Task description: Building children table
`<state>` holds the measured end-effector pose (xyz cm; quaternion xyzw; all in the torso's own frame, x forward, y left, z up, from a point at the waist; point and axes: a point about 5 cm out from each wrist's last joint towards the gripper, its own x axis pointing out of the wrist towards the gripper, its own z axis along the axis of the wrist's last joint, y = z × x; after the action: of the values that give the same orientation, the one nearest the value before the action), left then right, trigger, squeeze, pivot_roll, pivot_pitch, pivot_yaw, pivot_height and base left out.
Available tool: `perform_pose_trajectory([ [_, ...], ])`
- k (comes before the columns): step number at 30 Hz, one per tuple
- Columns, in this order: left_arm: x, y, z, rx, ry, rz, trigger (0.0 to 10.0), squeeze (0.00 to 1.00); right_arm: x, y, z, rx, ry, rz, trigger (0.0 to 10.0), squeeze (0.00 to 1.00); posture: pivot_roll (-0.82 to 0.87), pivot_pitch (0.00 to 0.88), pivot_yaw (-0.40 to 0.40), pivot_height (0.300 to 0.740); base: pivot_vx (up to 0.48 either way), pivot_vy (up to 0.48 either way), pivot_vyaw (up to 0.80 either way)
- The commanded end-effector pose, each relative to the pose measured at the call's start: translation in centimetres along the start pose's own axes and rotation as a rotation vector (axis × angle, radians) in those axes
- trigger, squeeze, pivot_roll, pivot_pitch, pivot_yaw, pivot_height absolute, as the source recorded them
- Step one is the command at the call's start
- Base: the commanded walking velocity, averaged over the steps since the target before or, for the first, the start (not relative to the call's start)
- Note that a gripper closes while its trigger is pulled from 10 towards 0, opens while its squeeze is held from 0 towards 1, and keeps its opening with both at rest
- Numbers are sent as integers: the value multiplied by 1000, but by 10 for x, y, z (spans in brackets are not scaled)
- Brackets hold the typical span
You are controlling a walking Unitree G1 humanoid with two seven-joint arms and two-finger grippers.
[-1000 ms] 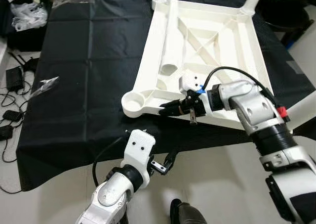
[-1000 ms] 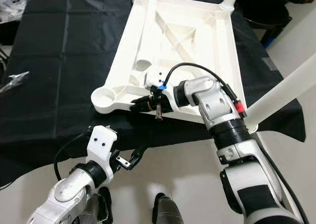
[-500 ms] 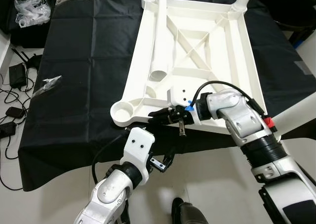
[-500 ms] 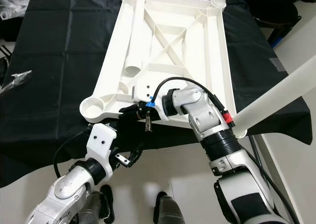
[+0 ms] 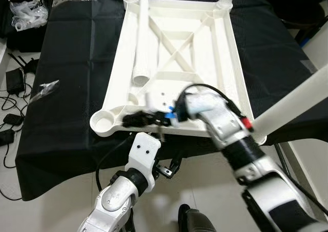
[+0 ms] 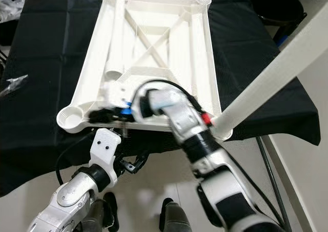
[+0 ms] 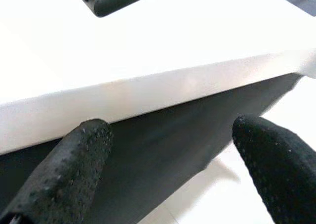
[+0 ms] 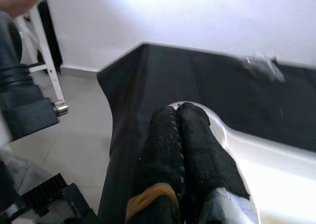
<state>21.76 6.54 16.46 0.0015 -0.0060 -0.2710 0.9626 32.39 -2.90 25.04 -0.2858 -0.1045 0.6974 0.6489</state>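
The white children's table top [image 5: 225,63] lies upside down on a black cloth [image 5: 77,53]. One loose white leg [image 5: 142,42] rests inside its frame. Another leg [image 5: 292,103] stands in the near right corner. My right gripper [image 5: 126,120] reaches left along the near rail, fingers shut together, tips just short of the round corner socket [image 5: 104,123]. In the right wrist view the gripper [image 8: 180,111] points toward that socket. My left gripper [image 5: 171,166] hangs open below the near edge; its wrist view has the table's edge [image 7: 148,93] beyond the open fingers [image 7: 74,159].
A clear plastic bag [image 5: 45,87] lies on the cloth at the left. Chargers and cables [image 5: 13,83] lie on the floor past the cloth's left edge. A crumpled bag [image 5: 26,16] sits at the far left. Pale floor [image 5: 215,191] runs along the near side.
The table top has slid left across the cloth together with my right gripper, which now sits closer to the corner socket. The left arm has stayed put.
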Motion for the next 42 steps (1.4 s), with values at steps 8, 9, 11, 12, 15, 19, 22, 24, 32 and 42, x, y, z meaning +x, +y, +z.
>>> perform_pose_trajectory([
  [8, -2, -3, -11, -20, 53, -2, 10000, 0, -9, 0, -21, -80, 147, -31, 10000, 0, 128, 288, -60, 740, 0, 0, 0],
  [9, -2, -3, -11, -20, 53, -2, 10000, 0, -9, 0, -21, -80, 147, -31, 10000, 0, 128, 288, -60, 740, 0, 0, 0],
  [11, -2, -3, -12, -21, 55, -2, 10000, 0, -19, -24, -13, -17, 116, -205, 10000, 0, 132, 282, -62, 740, 0, 0, 0],
  [12, -2, -3, -12, -21, 55, -2, 10000, 0, -24, -35, -9, 16, 96, -293, 10000, 0, 132, 282, -62, 740, 0, 0, 0],
  [15, -2, -3, -6, 6, 17, -7, 10000, 0, -44, -71, 15, 101, -30, -561, 10000, 1000, 133, 268, -61, 740, 0, 0, 0],
  [19, -2, -5, 2, 33, -28, -12, 10000, 0, -66, -94, 33, 175, -157, -765, 10000, 1000, 136, 262, -62, 740, 0, 0, 0],
  [22, -1, -2, 4, 29, -44, 25, 10000, 0, -79, -105, 31, 239, -153, -958, 10000, 1000, 129, 252, -58, 740, 0, 0, 0],
  [24, 0, 4, 8, 21, -61, 75, 10000, 0, -82, -109, 15, 345, -38, -1070, 10000, 0, 129, 252, -58, 740, 0, 0, 0],
  [32, 7, 28, 30, 19, -124, 231, 10000, 0, -75, -104, -25, 653, 215, -1271, 10000, 0, 137, 263, -78, 740, 0, 0, 0],
  [42, 8, 45, 61, 75, -223, 344, 10000, 0, -69, -116, -8, 722, 37, -1319, 10000, 0, 148, 287, -108, 740, 0, 0, 0],
])
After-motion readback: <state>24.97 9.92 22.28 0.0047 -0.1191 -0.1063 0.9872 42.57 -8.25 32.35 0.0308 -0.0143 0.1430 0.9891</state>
